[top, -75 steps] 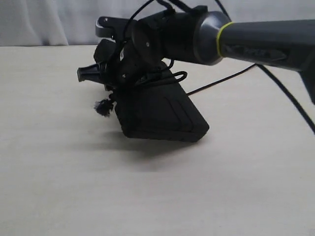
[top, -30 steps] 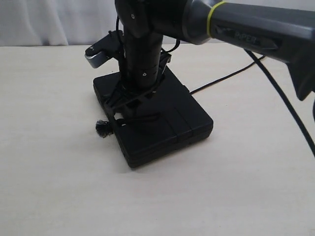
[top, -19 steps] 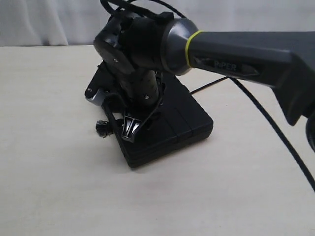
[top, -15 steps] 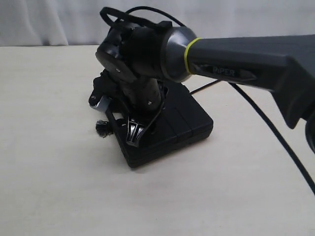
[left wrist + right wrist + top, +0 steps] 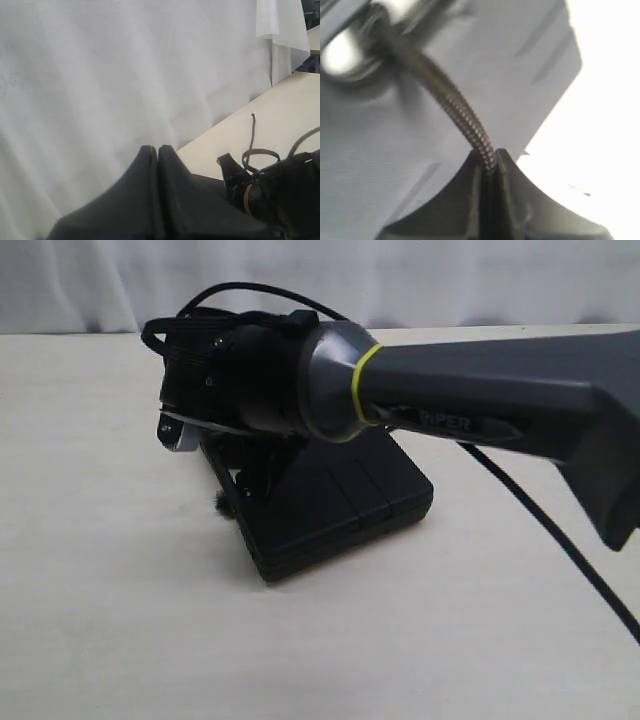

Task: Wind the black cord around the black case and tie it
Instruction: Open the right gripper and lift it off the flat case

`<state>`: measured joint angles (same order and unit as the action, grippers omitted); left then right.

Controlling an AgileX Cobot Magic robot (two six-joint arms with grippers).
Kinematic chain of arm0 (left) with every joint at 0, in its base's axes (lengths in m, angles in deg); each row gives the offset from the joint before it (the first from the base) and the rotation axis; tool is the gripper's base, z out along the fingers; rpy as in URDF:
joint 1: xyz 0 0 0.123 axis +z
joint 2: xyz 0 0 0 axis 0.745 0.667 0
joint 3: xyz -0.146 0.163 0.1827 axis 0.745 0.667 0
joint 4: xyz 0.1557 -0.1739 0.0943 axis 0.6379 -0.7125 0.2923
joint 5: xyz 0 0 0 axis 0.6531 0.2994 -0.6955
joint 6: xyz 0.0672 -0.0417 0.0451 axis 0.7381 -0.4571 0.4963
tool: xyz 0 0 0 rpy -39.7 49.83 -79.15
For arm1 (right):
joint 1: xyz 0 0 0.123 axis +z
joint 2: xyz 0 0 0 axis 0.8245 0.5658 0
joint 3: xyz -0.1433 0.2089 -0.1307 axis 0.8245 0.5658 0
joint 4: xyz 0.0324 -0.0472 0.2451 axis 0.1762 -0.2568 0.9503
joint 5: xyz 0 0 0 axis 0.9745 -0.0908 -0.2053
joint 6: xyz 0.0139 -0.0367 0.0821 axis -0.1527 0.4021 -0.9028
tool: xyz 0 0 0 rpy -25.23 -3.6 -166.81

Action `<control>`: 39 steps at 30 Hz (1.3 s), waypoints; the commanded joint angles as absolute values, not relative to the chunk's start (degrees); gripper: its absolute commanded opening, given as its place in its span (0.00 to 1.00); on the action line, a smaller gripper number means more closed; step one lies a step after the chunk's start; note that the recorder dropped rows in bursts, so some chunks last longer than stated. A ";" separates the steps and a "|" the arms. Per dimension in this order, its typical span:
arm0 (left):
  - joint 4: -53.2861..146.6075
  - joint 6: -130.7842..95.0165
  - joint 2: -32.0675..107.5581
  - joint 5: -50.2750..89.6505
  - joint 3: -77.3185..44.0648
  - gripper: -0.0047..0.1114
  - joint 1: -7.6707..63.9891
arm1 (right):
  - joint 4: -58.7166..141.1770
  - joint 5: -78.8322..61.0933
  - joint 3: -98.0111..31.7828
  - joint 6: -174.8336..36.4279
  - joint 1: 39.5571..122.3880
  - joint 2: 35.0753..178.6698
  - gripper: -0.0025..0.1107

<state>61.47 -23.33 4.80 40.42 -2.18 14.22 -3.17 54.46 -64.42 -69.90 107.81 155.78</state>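
Note:
The black case (image 5: pixel 345 502) lies flat on the pale table, and its ribbed surface (image 5: pixel 510 75) fills the right wrist view. The right arm's wrist (image 5: pixel 255 380) hangs over the case's left end and hides the fingers from the exterior view. My right gripper (image 5: pixel 490 160) is shut on the braided black cord (image 5: pixel 445 97), which runs taut from the jaws across the case. The cord's fuzzy knot (image 5: pixel 216 503) peeks out at the case's left edge. My left gripper (image 5: pixel 157 149) is shut on nothing, raised and facing the curtain.
A smooth robot cable (image 5: pixel 560 550) trails across the table on the right. A white curtain (image 5: pixel 450 280) backs the table. A thin dark cord end (image 5: pixel 252 120) lies on the table behind the right arm's wrist (image 5: pixel 280 187) in the left wrist view.
The right gripper has gone from open to shut, now pinching the cord. Its wrist has swung left over the case's left end. The case has stayed put.

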 commanded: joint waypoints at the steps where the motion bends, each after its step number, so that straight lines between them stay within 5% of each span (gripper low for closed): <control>1: 61.49 -23.42 4.43 40.19 -1.92 0.04 14.16 | -8.91 54.18 -64.32 -73.99 108.30 152.15 0.06; 16: 61.49 -23.42 4.43 40.45 -1.92 0.04 14.16 | -9.48 53.26 -63.14 -79.29 104.57 148.70 0.06; 27: 62.00 -23.42 4.43 40.44 -1.92 0.04 14.16 | -1.59 56.13 -63.14 -79.74 96.64 151.17 0.46; 39: 62.38 -23.42 4.65 36.64 1.05 0.04 14.16 | 3.20 59.53 -63.14 -79.18 96.21 151.17 0.48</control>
